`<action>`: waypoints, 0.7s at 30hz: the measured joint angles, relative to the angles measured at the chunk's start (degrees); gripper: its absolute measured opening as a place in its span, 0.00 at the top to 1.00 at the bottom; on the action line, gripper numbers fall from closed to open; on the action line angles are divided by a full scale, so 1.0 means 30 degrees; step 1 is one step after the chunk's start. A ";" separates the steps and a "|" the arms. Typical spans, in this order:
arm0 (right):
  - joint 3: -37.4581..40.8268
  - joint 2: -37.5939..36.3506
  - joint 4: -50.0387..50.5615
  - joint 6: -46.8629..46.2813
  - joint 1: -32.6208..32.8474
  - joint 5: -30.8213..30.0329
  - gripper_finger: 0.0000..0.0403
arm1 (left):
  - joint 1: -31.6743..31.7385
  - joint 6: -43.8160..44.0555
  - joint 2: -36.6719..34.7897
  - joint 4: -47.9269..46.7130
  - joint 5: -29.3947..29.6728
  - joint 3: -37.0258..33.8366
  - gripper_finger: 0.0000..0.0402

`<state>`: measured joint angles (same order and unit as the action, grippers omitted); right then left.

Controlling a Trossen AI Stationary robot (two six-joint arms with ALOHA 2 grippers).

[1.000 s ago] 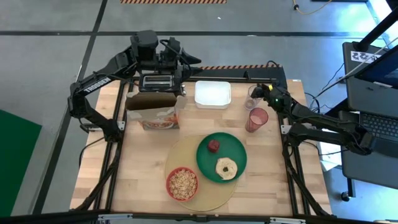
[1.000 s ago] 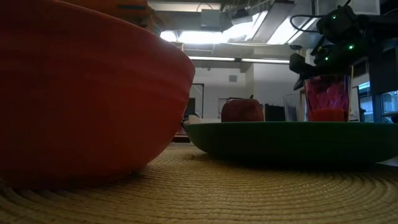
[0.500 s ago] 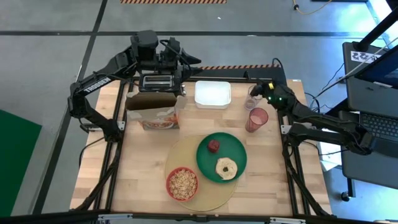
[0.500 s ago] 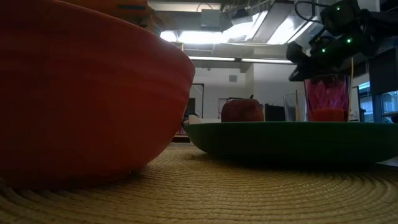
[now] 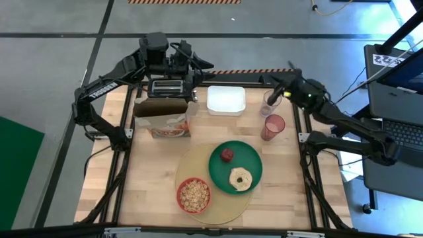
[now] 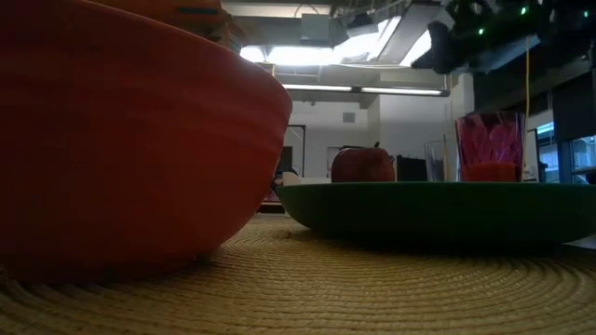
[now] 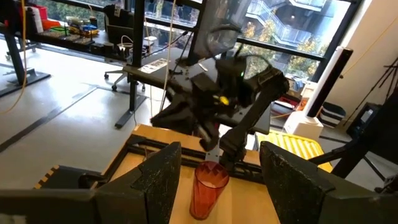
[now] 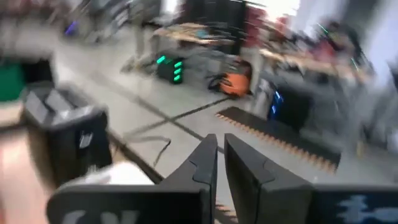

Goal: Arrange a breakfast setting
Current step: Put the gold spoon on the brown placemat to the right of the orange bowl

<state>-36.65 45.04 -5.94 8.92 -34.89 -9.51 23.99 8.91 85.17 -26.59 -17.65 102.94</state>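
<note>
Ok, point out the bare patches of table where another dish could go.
Bare wood lies left of the round tan woven mat, below the brown cereal box; also right of the round green plate, below the translucent pink cup. The back edge is crowded: black toaster, white rectangular tray.

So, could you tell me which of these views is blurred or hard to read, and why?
Right wrist view: smeared by motion blur, only the right gripper, shut, and the black toaster stay legible. Low view: the red bowl sits very close, out of focus and fills the left side; bright ceiling lights leave the right arm in silhouette. High view: evenly lit, sharp. Left wrist view: the pink cup is clear against bright windows.
</note>
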 joint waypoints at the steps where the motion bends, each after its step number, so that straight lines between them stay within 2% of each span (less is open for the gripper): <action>1: -0.0543 0.0004 0.0782 0.1667 0.0000 0.0785 0.91 | 0.0000 0.0000 0.0000 0.0004 -0.0024 0.0000 0.47; 3: -0.1790 0.0159 0.2515 0.4330 0.0013 0.2138 0.91 | 0.0000 -0.0078 0.0000 0.0002 -0.0211 0.0000 0.47; 6: -0.3554 0.0746 0.6111 0.6502 0.0015 0.3489 0.91 | 0.0000 -0.0118 0.0000 0.0006 -0.0347 0.0000 0.47; 11: -0.7100 0.2302 1.2631 1.0652 0.0015 0.2256 0.91 | 0.0000 -0.0153 0.0000 0.0006 -0.0370 0.0000 0.47; 14: -0.9307 0.3904 1.6467 1.2878 0.0015 0.1190 0.91 | 0.0000 -0.0153 0.0000 0.0010 -0.0370 0.0000 0.47; 16: -1.0722 0.5251 1.8407 1.4003 0.0015 0.1174 0.91 | 0.0000 -0.0153 0.0000 0.0010 -0.0370 0.0000 0.47; 21: -1.3718 0.8630 2.1963 1.7864 0.0015 0.1367 0.81 | 0.0000 -0.0138 0.0000 0.0014 -0.0587 0.0000 0.47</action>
<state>-77.80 70.92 59.95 62.51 -34.85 -5.41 23.99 8.49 85.17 -26.55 -19.41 102.94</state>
